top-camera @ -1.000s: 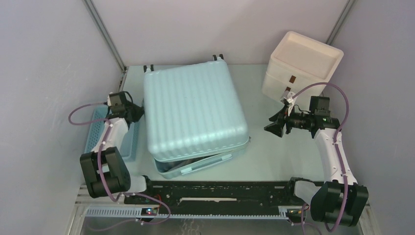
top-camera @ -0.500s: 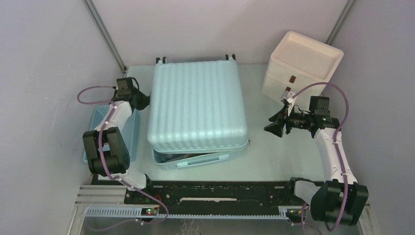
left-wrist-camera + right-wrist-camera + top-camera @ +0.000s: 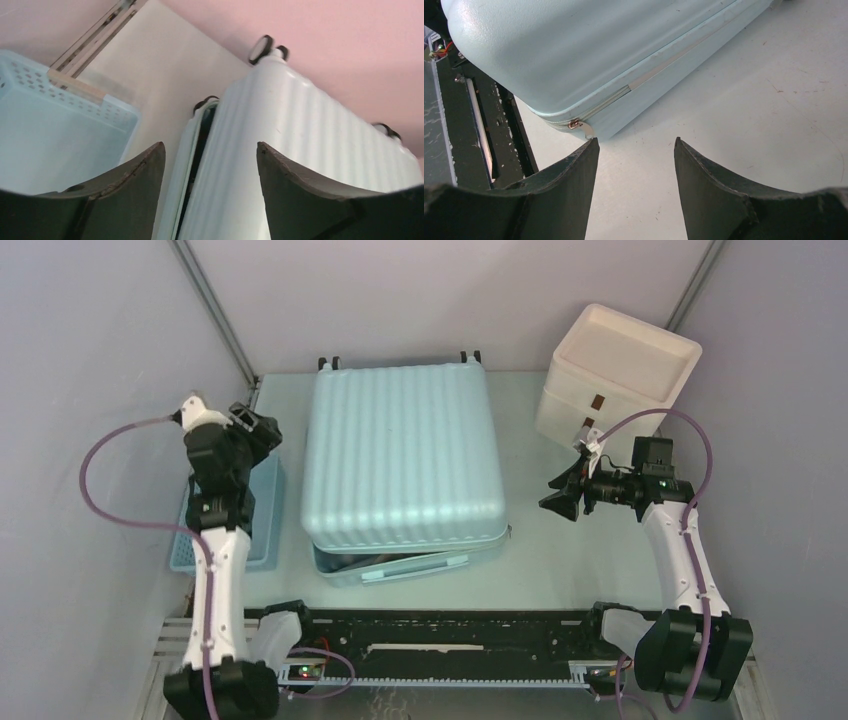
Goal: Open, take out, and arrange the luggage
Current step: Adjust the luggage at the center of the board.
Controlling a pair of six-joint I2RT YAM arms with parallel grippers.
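Observation:
The pale mint-blue ribbed luggage (image 3: 400, 455) lies flat mid-table, wheels toward the back wall. Its lid rests slightly ajar on the lower shell, whose front edge shows beneath it. My left gripper (image 3: 262, 432) hovers open just off the luggage's left side, touching nothing. In the left wrist view the dark gap between the two shells (image 3: 199, 150) runs between the open fingers of that gripper (image 3: 210, 150). My right gripper (image 3: 555, 502) stands open and empty to the right of the luggage. The right wrist view shows that gripper (image 3: 636, 145) well above the table near the luggage's corner and its zip pull (image 3: 574, 124).
A blue slatted basket (image 3: 265, 530) sits left of the luggage, under my left arm. A cream-white box with brown tabs (image 3: 615, 375) stands at the back right. A black rail (image 3: 440, 635) runs along the near edge. Walls close in on three sides.
The luggage swung square to the table and the lid settled. My left arm then rose off its left side and the jaws opened. The right arm stayed still.

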